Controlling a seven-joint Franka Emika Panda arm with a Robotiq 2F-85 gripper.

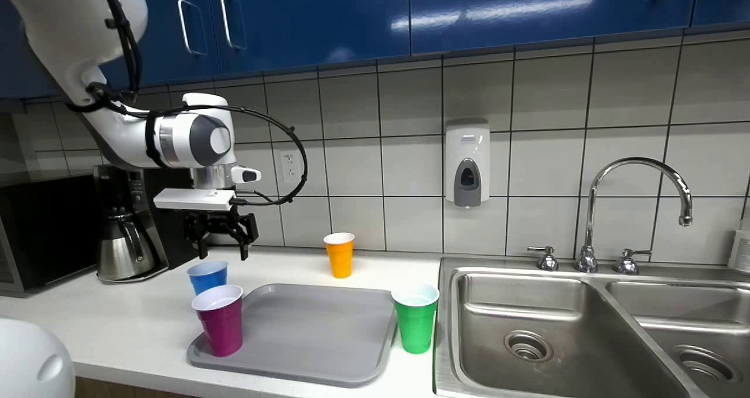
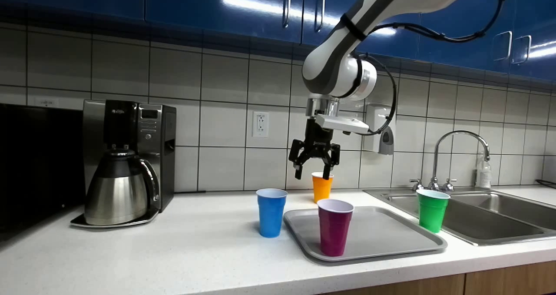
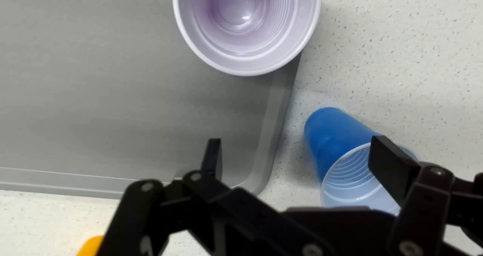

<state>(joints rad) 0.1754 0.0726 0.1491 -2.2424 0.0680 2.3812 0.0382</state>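
My gripper hangs open above the counter, its fingers wide apart and nothing between them. Below it stands an upright blue cup, beside the grey tray. In the wrist view one finger overlaps that cup's rim, but the exterior views show the fingertips higher up, apart from it. A purple cup with a white inside rests on the tray's corner. Behind the tray is an orange cup, mostly cut off in the wrist view.
A green cup stands between tray and steel sink. The faucet rises behind the basins. A coffee maker with a steel carafe sits at the counter's far end. Blue cabinets hang overhead.
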